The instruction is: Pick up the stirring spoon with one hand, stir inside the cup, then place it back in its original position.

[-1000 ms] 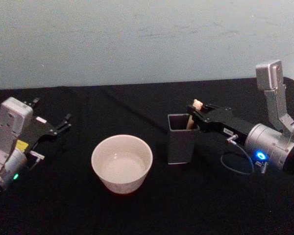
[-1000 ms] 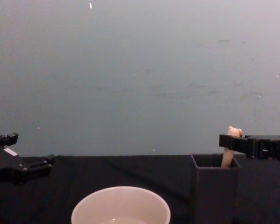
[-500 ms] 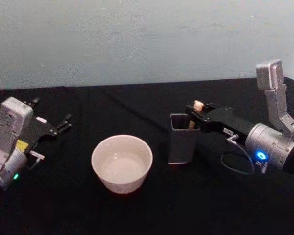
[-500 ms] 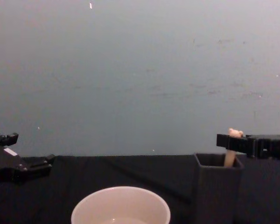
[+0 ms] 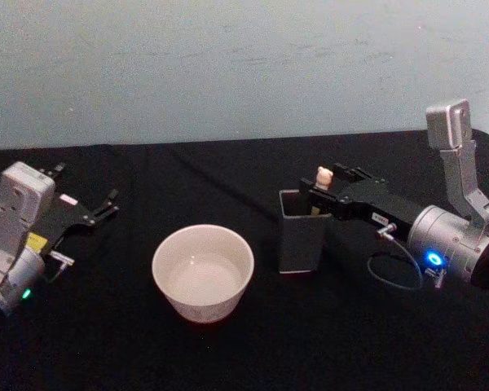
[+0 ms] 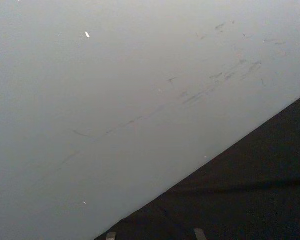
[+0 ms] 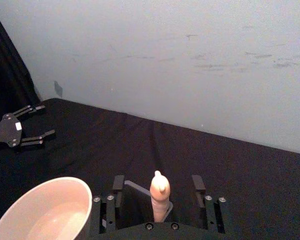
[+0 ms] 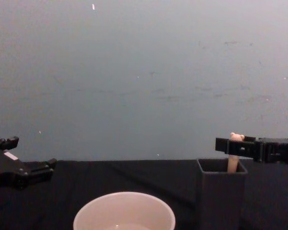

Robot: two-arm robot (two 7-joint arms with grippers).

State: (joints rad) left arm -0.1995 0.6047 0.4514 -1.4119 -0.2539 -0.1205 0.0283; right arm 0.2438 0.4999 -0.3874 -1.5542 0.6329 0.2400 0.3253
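The stirring spoon (image 5: 323,175) stands in a dark grey square holder box (image 5: 300,232). Its bear-head handle (image 7: 160,192) sticks up above the box rim and its bowl is hidden inside. My right gripper (image 7: 158,181) is open, reaching level across the box top with one finger on each side of the handle and a gap on both sides. From the side, a fingertip (image 8: 223,144) reaches just past the spoon (image 8: 234,160). The cream-white cup (image 5: 202,271) sits left of the box. My left gripper (image 5: 106,204) rests open at the far left.
A black cloth (image 5: 228,350) covers the table, and a pale wall (image 5: 228,65) runs behind it. The holder box (image 8: 221,191) stands close to the cup (image 8: 124,211), to its right. The right arm's cable (image 5: 395,273) loops low beside the box.
My right gripper has stayed in place and opened, so its fingers now stand apart around the spoon handle. The handle top has shifted slightly left. The left arm has not moved.
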